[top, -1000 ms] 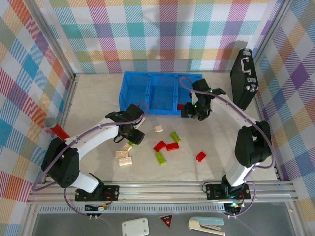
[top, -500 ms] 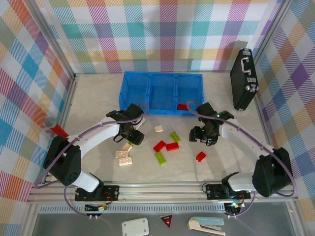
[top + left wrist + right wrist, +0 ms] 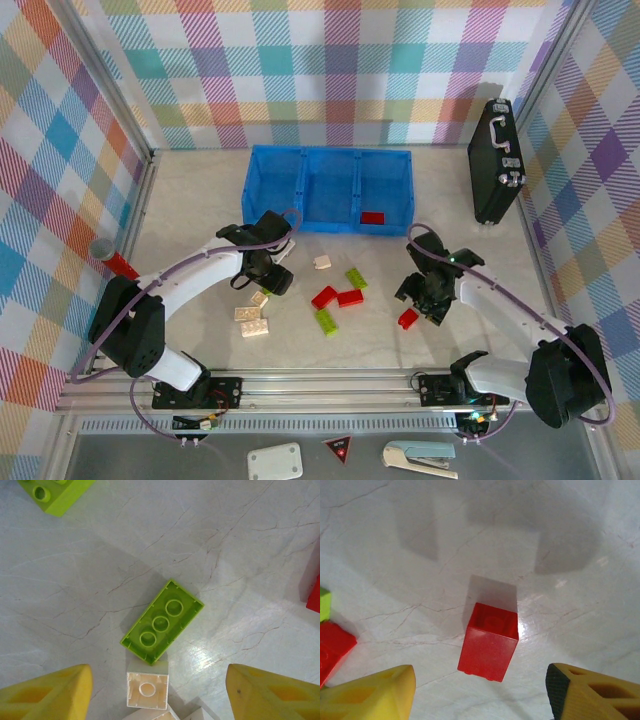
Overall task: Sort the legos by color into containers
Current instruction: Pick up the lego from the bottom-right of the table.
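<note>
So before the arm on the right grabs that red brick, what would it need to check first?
1. Right gripper open: ok.
2. Loose red brick between its fingers: ok.
3. That brick apart from others: ok.
4. Right compartment roomy, one stored red brick inside: ok.
5. Left gripper open over lime brick: ok.
6. Lime brick free of neighbours: not ok, cream brick sits against it.

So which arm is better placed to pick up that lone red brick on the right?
Right. The right pincer hangs open just above the lone red brick, which sits centred between its fingers. The left pincer is far off, above a lime green brick.
</note>
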Tool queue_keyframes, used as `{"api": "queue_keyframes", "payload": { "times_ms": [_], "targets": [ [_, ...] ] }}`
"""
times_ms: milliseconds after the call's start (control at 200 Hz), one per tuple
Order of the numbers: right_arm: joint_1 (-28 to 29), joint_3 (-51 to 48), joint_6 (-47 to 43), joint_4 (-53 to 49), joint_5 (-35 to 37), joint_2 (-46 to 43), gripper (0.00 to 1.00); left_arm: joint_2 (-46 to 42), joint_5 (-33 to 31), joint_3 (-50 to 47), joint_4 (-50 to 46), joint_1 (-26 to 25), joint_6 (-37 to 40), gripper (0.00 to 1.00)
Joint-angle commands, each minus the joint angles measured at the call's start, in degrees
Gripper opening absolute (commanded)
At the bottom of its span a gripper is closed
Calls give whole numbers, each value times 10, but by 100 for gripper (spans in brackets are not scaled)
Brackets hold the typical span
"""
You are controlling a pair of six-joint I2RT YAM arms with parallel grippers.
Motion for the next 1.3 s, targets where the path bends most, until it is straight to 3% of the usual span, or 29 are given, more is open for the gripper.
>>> {"api": "queue_keyframes", "payload": {
  "times_ms": [0, 275, 470, 880, 1295],
  "targets": [
    [3, -15, 53, 20, -23, 21, 70, 5, 3, 16, -17, 5, 8, 70],
    [3, -39, 56, 58, -55, 88, 59, 7, -9, 17, -18, 5, 8, 71],
    [3, -49, 57, 61, -43, 82, 43, 8, -13, 16, -18, 5, 8, 71],
    [3, -19, 30, 35, -26, 59, 37, 7, -13, 16, -15, 5, 5, 70],
    [-4, 118, -194, 56, -20, 110, 40, -2, -15, 13, -12, 5, 5, 70]
  ]
}}
